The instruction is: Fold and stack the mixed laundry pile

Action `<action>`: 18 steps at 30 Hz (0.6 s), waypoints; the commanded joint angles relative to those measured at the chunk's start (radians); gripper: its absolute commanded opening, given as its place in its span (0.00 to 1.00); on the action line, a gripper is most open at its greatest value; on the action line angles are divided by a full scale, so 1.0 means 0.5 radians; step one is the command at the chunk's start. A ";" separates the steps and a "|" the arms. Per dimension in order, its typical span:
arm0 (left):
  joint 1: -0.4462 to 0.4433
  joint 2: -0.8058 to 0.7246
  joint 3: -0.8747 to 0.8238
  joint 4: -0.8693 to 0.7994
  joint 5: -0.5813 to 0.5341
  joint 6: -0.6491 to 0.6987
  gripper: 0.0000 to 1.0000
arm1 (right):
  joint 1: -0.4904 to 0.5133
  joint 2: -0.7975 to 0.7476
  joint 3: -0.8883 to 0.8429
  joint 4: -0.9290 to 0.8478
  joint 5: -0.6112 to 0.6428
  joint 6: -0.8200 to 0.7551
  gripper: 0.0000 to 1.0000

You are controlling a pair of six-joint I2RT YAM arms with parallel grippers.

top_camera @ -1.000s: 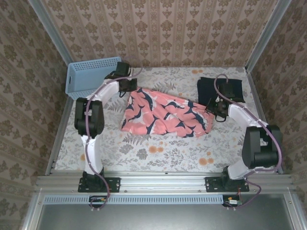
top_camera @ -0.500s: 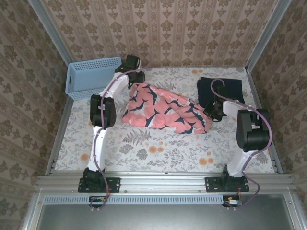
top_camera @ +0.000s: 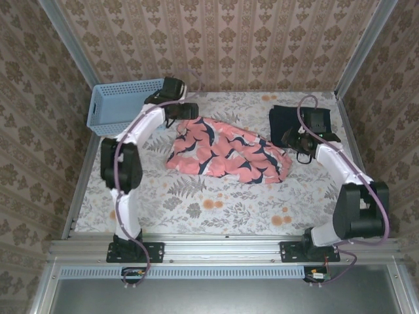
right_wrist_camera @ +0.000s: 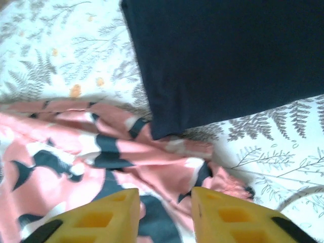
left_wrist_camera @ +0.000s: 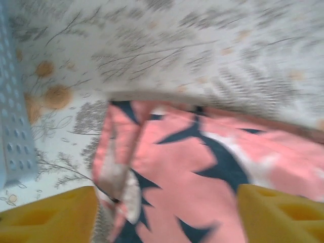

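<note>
- Pink printed garment [top_camera: 226,156] lies rumpled on the table [top_camera: 216,209]; the folded navy garment [top_camera: 294,121] touches its right end.
- Both look soft, light and floppy: pinch corners or hems.
- Left gripper [left_wrist_camera: 167,202] gapes wide over the pink edge; right gripper [right_wrist_camera: 164,202] is slightly apart, holding nothing.

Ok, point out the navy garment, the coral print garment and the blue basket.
navy garment [top_camera: 283,119]: top external view, its left half.
coral print garment [top_camera: 222,154]: top external view, its middle.
blue basket [top_camera: 114,108]: top external view, its bare floor.

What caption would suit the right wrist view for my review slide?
Right claw, parted, over the coral-pink leaf-print garment where it meets the navy garment corner.
</note>
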 commanded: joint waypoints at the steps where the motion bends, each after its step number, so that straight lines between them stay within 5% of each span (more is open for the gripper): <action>1: -0.082 -0.241 -0.392 0.465 0.357 -0.217 0.39 | 0.106 -0.007 -0.071 -0.101 -0.111 -0.074 0.21; 4: -0.186 -0.275 -0.646 0.660 0.410 -0.381 0.03 | 0.185 0.059 -0.120 -0.006 -0.150 -0.055 0.18; 5: -0.221 -0.266 -0.717 0.725 0.400 -0.430 0.00 | 0.204 0.101 -0.121 0.021 -0.170 -0.038 0.17; 18: -0.160 -0.129 -1.417 0.986 0.244 -0.575 0.00 | 0.210 0.581 -0.186 0.209 -0.094 0.168 0.10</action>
